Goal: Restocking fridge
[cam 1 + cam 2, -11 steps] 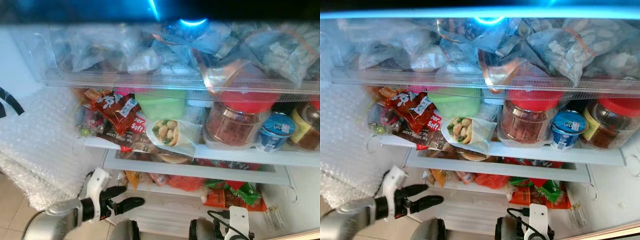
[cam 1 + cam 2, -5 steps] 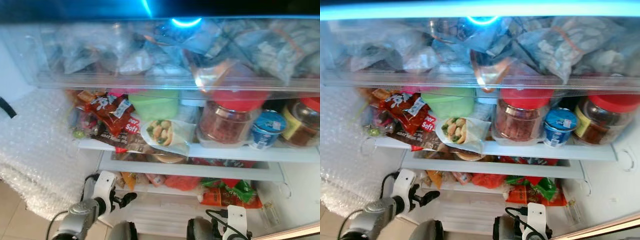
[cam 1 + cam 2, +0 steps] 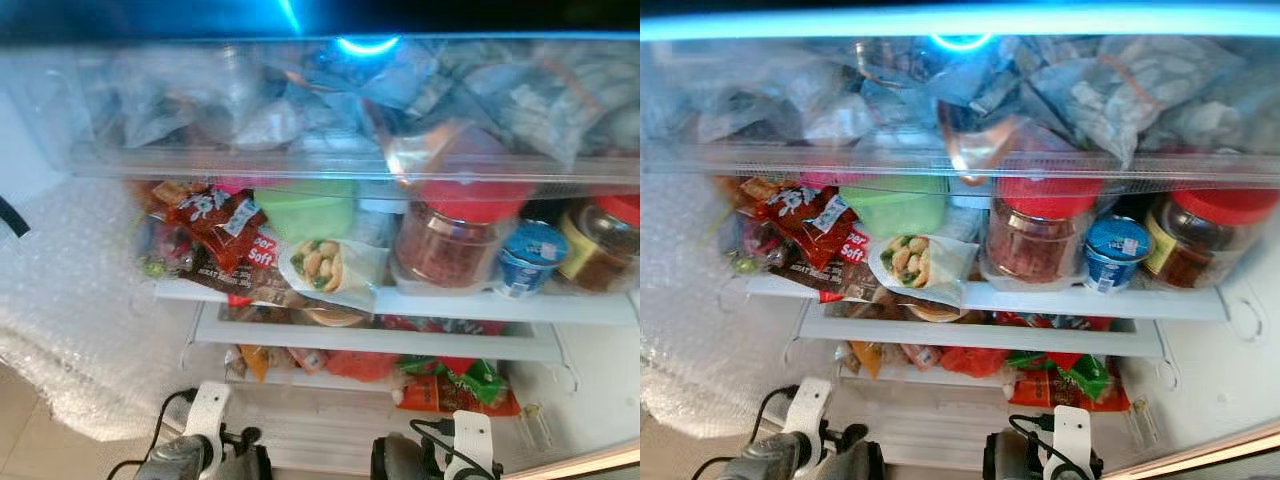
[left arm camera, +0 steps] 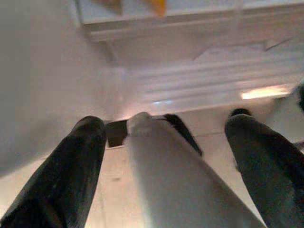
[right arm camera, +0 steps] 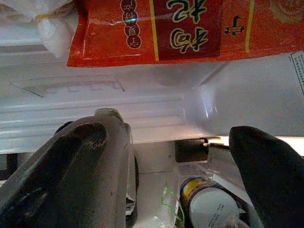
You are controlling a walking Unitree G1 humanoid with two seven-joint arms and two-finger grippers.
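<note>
**Fridge (image 3: 600, 390) restock check: packed shelves, two empty grippers**

Head views first. Saw a top drawer (image 3: 350, 150) crammed with clear bags. Spotted plenty on the shelf (image 3: 480, 305) under it: red snack packets (image 3: 215, 215), a green tub (image 3: 305, 205), a wrap in a clear packet (image 3: 325, 265), a red-lidded jar (image 3: 455, 245), a blue-topped cup (image 3: 530, 258) and a second jar (image 3: 605, 245) at the right edge. Noticed an orange packet (image 3: 455, 395) lower down, plus bubble wrap (image 3: 70, 300) off to the left. Caught both arms very low, at the bottom edge, below the shelves.

Left wrist view next. Found the left gripper (image 4: 166, 121) with its fingers (image 4: 61, 175) spread wide and aimed at the white bottom of the fridge. Saw a pale grey shape sitting between them; couldn't tell what it was, but didn't look clamped.

Right wrist view last. Found the right gripper (image 5: 175, 126) spread wide too, with nothing in it, just under that orange packet. Spotted a labelled tin (image 5: 209, 204) down below, untouched.

Progress guess: looked mostly stocked already. Nothing in hand though, so probably between items, with that tin maybe waiting to go in.
</note>
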